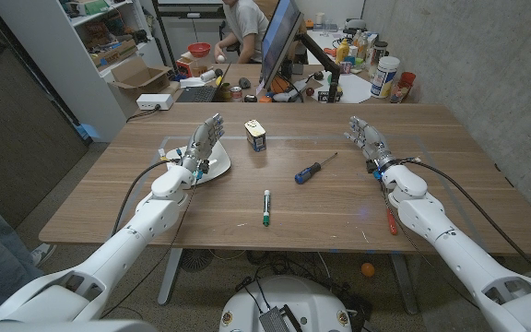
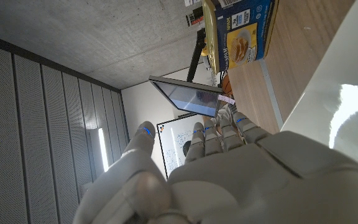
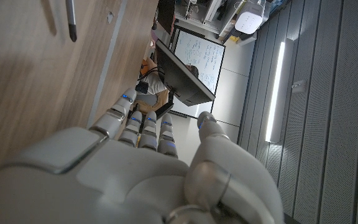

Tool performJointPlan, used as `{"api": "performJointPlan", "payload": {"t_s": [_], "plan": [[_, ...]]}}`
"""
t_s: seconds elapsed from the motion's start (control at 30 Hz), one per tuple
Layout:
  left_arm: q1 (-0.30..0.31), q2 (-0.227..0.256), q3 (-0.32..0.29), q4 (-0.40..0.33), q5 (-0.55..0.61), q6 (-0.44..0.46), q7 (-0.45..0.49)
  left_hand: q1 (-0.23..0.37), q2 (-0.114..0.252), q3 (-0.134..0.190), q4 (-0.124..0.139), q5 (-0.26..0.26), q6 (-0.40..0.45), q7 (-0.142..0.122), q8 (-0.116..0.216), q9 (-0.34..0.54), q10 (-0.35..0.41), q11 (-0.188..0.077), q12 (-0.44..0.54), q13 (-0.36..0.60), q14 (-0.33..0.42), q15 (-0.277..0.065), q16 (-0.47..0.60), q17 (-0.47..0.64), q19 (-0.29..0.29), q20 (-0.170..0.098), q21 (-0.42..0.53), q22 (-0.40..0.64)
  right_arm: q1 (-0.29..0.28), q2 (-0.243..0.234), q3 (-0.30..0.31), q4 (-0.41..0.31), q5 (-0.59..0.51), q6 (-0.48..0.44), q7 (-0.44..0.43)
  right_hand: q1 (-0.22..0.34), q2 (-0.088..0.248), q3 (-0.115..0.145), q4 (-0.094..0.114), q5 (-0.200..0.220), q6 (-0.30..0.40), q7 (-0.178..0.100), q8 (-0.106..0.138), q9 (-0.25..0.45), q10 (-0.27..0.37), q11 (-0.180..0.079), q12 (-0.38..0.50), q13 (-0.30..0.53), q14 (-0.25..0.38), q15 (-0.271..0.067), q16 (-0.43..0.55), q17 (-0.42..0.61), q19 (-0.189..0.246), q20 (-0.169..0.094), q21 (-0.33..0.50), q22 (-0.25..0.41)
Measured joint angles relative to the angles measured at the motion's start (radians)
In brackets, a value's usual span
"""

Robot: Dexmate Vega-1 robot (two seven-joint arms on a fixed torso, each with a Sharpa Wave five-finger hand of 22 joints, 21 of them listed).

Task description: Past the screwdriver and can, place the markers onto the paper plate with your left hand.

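white paper plate [image 1: 216, 167], green-capped marker [image 1: 265, 207], blue-handled screwdriver [image 1: 313, 169]

The can's [image 2: 241, 34] label reads SPAM in the left wrist view; nothing else bears legible text.

Robot body, two arms. Shells: smooth white rounded casing on both forearms and upper arms, entering the head view at 7 and 5 o'clock. Cables: one black cable loops along the outside of each forearm to the wrist. Left hand [image 1: 203, 144] and right hand [image 1: 365, 136]: pale grey segmented fingers with darker joints; wrist views show white-grey palm-back plates and small blue marks on the finger segments.
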State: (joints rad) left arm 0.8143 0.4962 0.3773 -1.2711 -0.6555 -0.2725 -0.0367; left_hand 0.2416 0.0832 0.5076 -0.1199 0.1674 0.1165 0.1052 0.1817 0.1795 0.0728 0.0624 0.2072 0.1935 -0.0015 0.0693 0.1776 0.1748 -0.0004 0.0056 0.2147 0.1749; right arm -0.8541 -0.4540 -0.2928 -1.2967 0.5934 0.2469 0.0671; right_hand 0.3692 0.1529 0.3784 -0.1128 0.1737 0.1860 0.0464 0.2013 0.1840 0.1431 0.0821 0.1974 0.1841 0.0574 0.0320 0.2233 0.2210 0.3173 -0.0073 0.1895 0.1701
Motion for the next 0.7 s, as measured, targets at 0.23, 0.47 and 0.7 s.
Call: {"api": "performJointPlan", "payload": {"t_s": [0.23,0.47,0.7], "plan": [[0.001,0.008,0.001,-0.012,0.005,0.008,0.006,0.009,0.009,0.006,-0.006,0.000,0.000,0.000,0.000,0.000,0.000,0.000,0.000,0.000,0.001,0.008,0.000,0.000,-0.005,0.006,0.000,0.000,-0.005,0.010,0.014,-0.005,-0.012,-0.008,0.009,0.000,0.000,0.000,0.000,0.000,0.000,0.000,0.000,0.000,0.000,0.000,0.000,0.000,0.000,0.000,0.000,0.000,0.000,0.000,0.000,0.000],[0.011,0.026,0.001,-0.034,0.016,0.019,0.015,0.044,0.019,0.024,-0.024,0.007,0.000,0.000,0.000,0.000,0.000,0.000,0.000,0.000,0.001,0.008,0.000,0.000,-0.002,0.009,-0.004,0.000,-0.009,0.018,0.021,-0.011,-0.022,-0.014,0.013,0.000,0.000,0.000,0.000,0.000,0.005,-0.005,0.000,0.000,0.000,0.000,0.000,0.000,0.004,0.004,0.000,0.004,0.000,0.000,0.000,0.000],[0.018,0.050,0.001,-0.056,0.038,0.035,0.027,0.088,0.023,0.043,-0.043,0.012,0.000,0.000,0.007,0.000,0.000,0.000,0.000,0.000,0.001,0.008,0.000,0.000,-0.008,0.015,-0.012,-0.003,-0.013,0.024,0.025,-0.019,-0.028,-0.015,0.013,0.000,0.000,0.000,0.000,0.000,0.007,-0.015,0.000,0.000,0.000,0.000,0.000,0.005,0.004,0.004,0.000,0.005,0.000,0.000,0.000,0.000]]}}
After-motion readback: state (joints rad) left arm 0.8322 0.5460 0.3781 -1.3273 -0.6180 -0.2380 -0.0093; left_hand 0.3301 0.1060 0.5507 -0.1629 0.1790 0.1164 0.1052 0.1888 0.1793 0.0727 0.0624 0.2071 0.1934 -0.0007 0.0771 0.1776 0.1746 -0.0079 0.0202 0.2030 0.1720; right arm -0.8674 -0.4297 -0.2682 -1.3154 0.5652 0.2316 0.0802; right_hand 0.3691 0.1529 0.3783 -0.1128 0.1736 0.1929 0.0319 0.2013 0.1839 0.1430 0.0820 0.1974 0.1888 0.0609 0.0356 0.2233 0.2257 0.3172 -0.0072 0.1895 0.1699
